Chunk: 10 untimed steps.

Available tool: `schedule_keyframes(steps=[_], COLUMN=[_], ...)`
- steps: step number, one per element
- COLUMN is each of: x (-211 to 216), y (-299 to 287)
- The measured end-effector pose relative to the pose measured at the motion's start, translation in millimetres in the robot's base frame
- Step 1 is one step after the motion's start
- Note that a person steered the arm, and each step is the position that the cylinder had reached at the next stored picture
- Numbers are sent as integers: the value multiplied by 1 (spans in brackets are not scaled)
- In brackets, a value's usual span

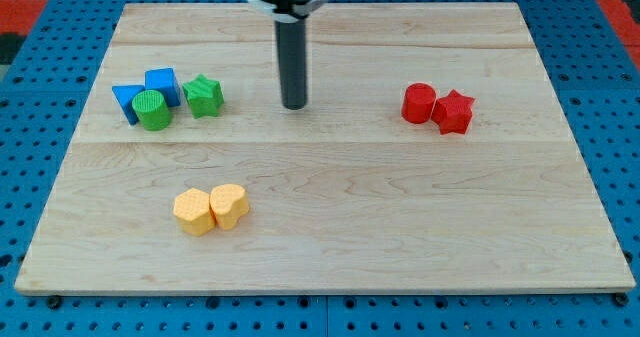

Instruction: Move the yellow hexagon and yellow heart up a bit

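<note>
The yellow hexagon (193, 212) and the yellow heart (230, 205) sit touching side by side in the lower left part of the wooden board (400, 227), hexagon on the view's left. My tip (294, 106) rests on the board near the top centre, well above and to the right of both yellow blocks, touching no block.
A blue cube (161, 83), a blue triangle-like block (127, 99), a green cylinder (152, 109) and a green star (204, 96) cluster at upper left. A red cylinder (419, 103) and a red star (454, 111) touch at upper right. Blue pegboard surrounds the board.
</note>
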State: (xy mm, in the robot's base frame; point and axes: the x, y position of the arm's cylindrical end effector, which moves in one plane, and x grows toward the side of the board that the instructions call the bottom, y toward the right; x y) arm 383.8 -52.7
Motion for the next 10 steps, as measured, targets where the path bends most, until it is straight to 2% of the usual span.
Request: schedule_keyframes(steps=[1, 2, 3, 4, 5, 6, 7, 8, 9, 10], x=[0, 0, 6, 65, 150, 196, 222, 228, 206, 167], y=[-73, -100, -77, -10, 15, 27, -18, -122, -171, -138])
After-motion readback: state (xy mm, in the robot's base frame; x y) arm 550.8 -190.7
